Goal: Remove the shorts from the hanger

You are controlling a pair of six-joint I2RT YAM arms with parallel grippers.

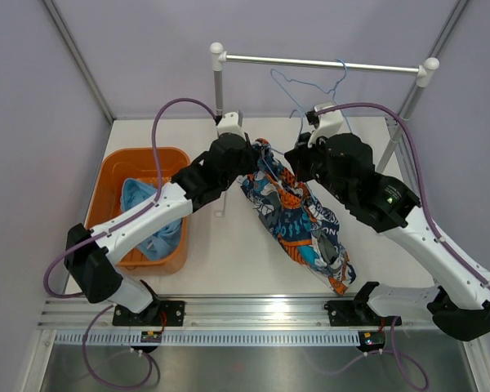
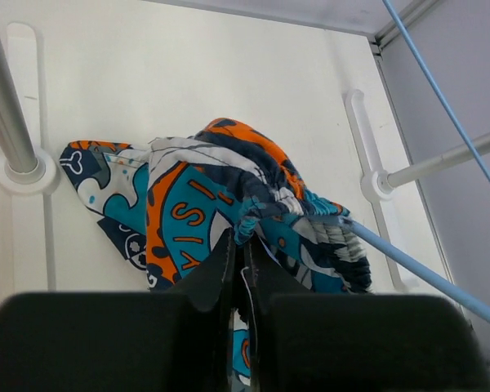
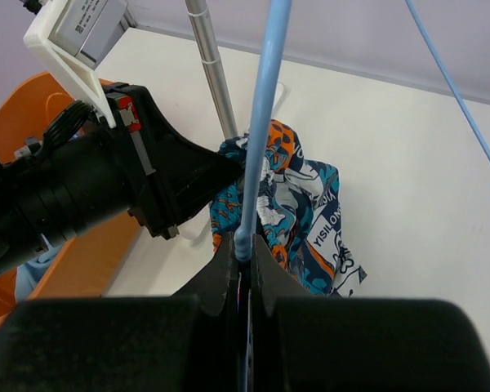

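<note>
The left gripper (image 2: 239, 245) has its fingers pressed together on a fold of the printed shorts (image 2: 188, 204), pinching the gathered waistband where the navy, orange, white and teal cloth bunches up off the table (image 1: 220, 245). The right gripper (image 3: 243, 255) is likewise closed, with its fingertips clamped on the light blue wire of the hanger (image 3: 262, 122), which runs up and away from them. The top view shows both grippers close together below the rack bar (image 1: 322, 64). From there the printed shorts trail in a long heap across the table toward the right arm's base. Only that view shows the full spread of the cloth, and it also shows the light blue shorts (image 1: 139, 196) lying inside the orange basket (image 1: 114, 175) at the left, well apart from the hanger. The left wrist view shows something the top view shows only small: a thick blue hanger wire meets the waistband just beside the pinch, with the cloth crumpled against it. Whether the wire passes through the fabric or only lies against it cannot be told. The right wrist view shows the left gripper's black body reaching in from the left, its tip at the shorts just beside the wire. The printed cloth hangs below and to the right of the clamped wire, in front of a rack post (image 3: 212, 65).
</note>
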